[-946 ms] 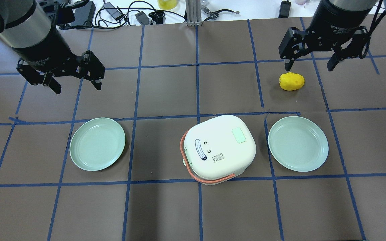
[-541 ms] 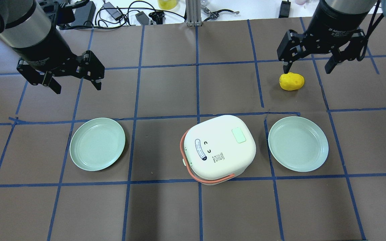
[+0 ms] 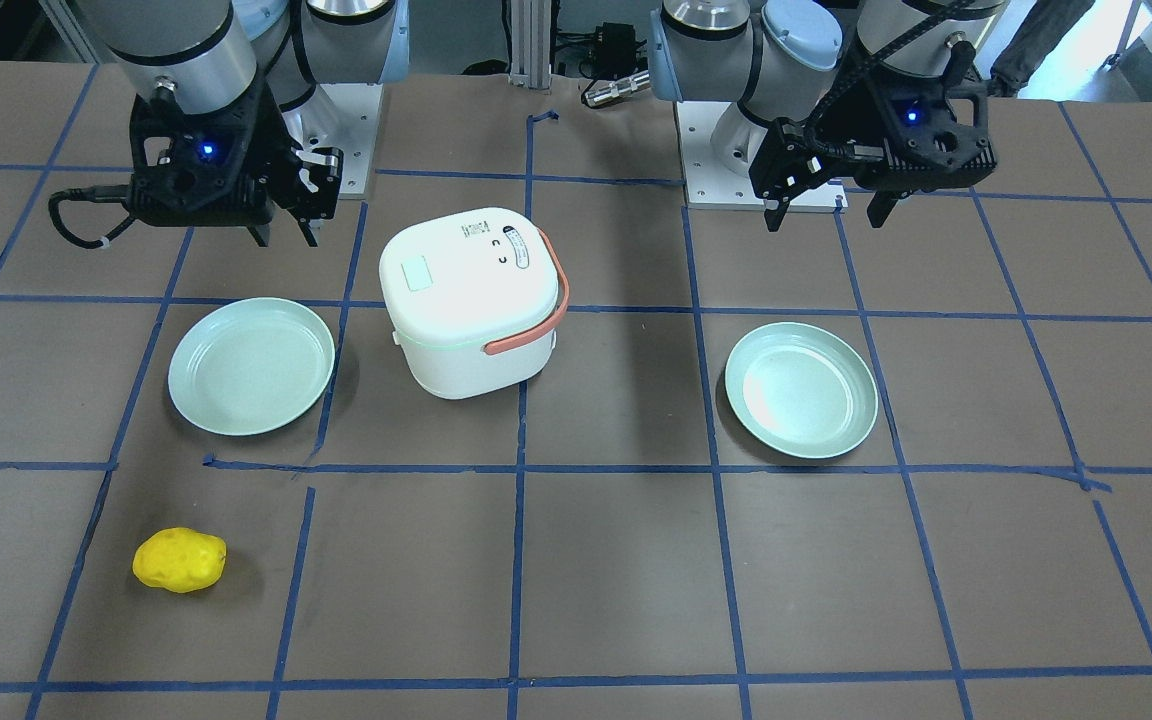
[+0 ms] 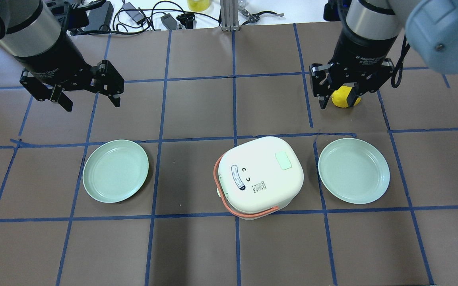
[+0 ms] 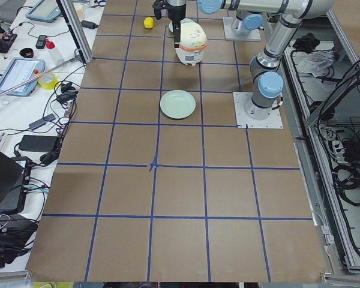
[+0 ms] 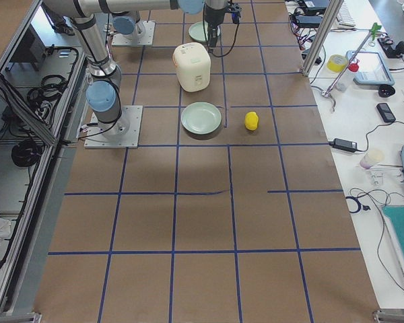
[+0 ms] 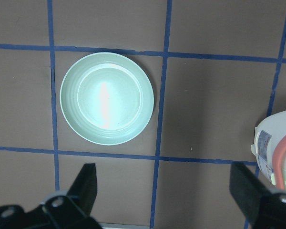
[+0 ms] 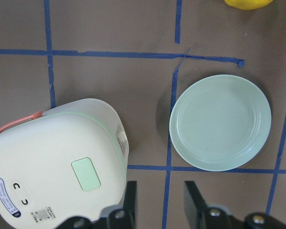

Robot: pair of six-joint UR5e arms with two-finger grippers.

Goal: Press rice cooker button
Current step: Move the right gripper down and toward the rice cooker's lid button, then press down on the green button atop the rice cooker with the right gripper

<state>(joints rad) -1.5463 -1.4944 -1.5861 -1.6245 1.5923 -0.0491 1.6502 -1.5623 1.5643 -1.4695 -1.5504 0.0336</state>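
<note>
The white rice cooker (image 4: 261, 176) with an orange handle stands at the table's middle. Its pale green button (image 4: 283, 160) is on the lid's right side. It also shows in the front view (image 3: 466, 300) and in the right wrist view (image 8: 57, 157), where the button (image 8: 86, 174) is lower left. My right gripper (image 4: 340, 100) hangs high above the table, beyond and right of the cooker, empty, its jaws narrowed but apart (image 8: 161, 200). My left gripper (image 4: 93, 104) is wide open and empty at the far left, well above the table (image 7: 167, 191).
A pale green plate (image 4: 115, 171) lies left of the cooker and another (image 4: 354, 171) lies right of it. A yellow potato (image 4: 344, 102) lies beyond the right plate, partly hidden by my right gripper. Cables and gear (image 4: 141, 16) line the far edge.
My right arm has swung left and toward the cooker, now covering the potato in the overhead view, and its jaws have narrowed. The left arm has not moved.
</note>
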